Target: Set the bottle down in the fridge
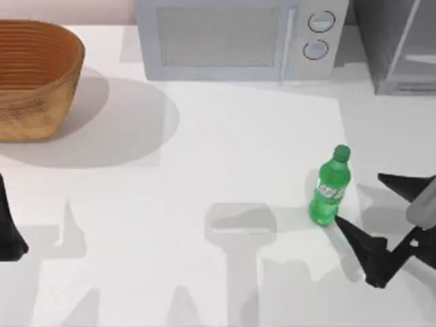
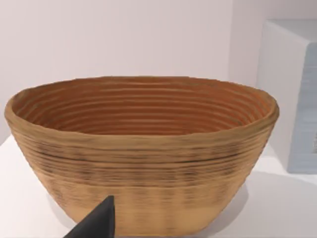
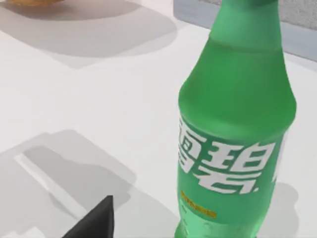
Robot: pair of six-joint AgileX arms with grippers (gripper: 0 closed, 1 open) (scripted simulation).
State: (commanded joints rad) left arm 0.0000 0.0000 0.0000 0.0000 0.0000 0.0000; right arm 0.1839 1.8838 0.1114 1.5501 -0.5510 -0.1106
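Bottle (image 1: 330,187) stands upright on the table just left of my right claw (image 1: 364,204), whose fingers are spread wide, empty, flanking its right side.

Table (image 1: 225,136): bottle (image 1: 330,185) stood upright at right of centre, on the near half. Right pincer (image 1: 381,211) lay just right of the bottle, fingers spread, one tip near the bottle's base, not closed around it. Microwave (image 1: 238,37) at far centre; fridge (image 1: 402,44) at far right, beside the microwave. Basket (image 1: 34,75) at far left. Left pincer (image 1: 10,231) at near left edge, well apart from the rest.
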